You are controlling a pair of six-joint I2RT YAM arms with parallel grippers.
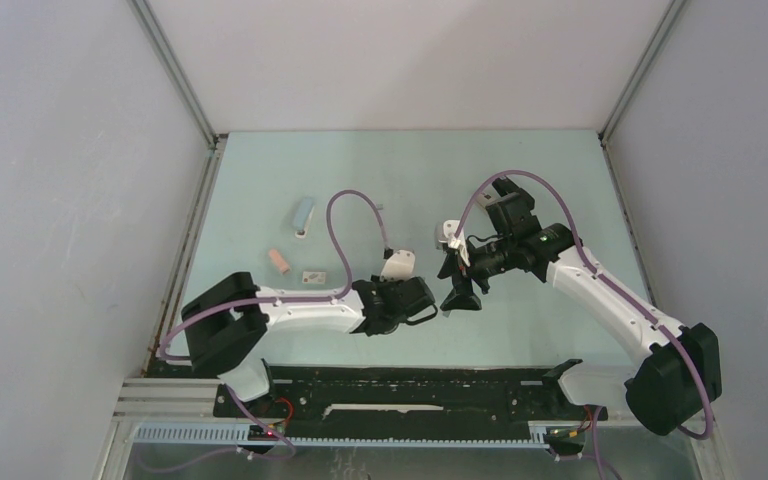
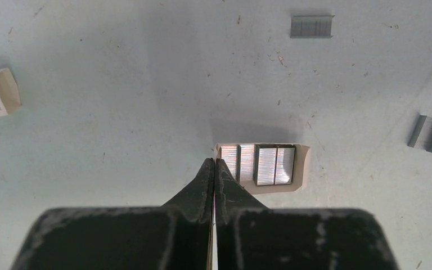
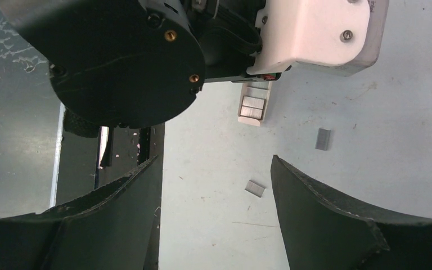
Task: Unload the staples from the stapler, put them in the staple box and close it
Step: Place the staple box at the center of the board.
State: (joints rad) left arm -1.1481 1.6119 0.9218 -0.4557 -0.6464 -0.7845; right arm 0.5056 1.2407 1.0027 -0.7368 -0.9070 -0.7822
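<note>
Staples (image 2: 267,165), shiny silver rows packed side by side, fill a small open cream cardboard tray (image 2: 302,166) that rests on the pale blue-green worktop (image 1: 390,170). The black left claw (image 2: 214,163) is clenched tight, its two fingers pressed flat together with nothing visible between them. Its tips stand at the tray's left edge; whether they touch the cardboard cannot be told. Two more pieces lie loose on the bare worktop: a short grey staple strip (image 2: 312,26) beyond the tray, and a tilted grey staple strip (image 2: 427,133) off to the tray's right in the left wrist view. The two are well apart from each other and from the tray. The black right claw (image 3: 215,158) hangs over the worktop with its jaws spread wide, released and gripping nothing. In its own view one loose strip shows on the surface between its fingers and the other lies a little beyond the right finger's tip. The tray sits farther on in that view, partly under the left arm's white camera housing (image 3: 315,34) and beside its round black joint (image 3: 124,62). From above, the two claws are near each other at the middle of the worktop. The small light-blue stapler (image 1: 304,212) lies well apart from both, toward the far left, with a small pink block (image 1: 279,261) and a small cream box (image 1: 313,275) near it, between the stapler and the left arm.
</note>
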